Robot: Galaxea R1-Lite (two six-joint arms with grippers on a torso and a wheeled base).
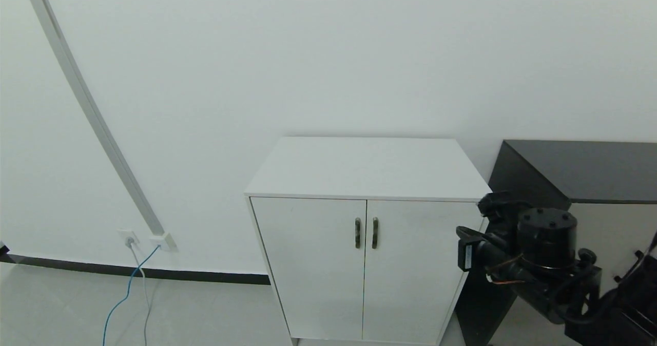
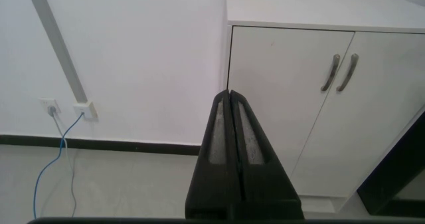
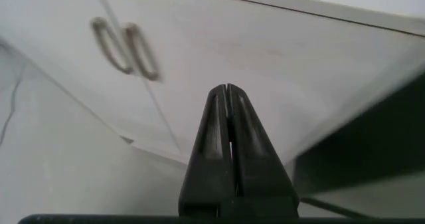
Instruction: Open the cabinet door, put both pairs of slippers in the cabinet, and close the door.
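Note:
A white two-door cabinet (image 1: 367, 181) stands against the wall with both doors closed and two metal handles (image 1: 366, 233) side by side at the middle. My right arm hangs by the cabinet's right front corner; its gripper (image 3: 228, 91) is shut on nothing, a short way off the right door (image 3: 265, 71) and to the side of the handles (image 3: 126, 48). My left gripper (image 2: 230, 96) is also shut and empty, held back from the cabinet (image 2: 312, 84), pointing at the left door's outer edge.
A black cabinet (image 1: 580, 174) stands right beside the white one on its right. A wall socket (image 1: 128, 237) with a blue cable (image 1: 126, 294) and a slanted cable duct (image 1: 82, 94) are on the wall to the left. Grey floor spreads out left of the cabinet.

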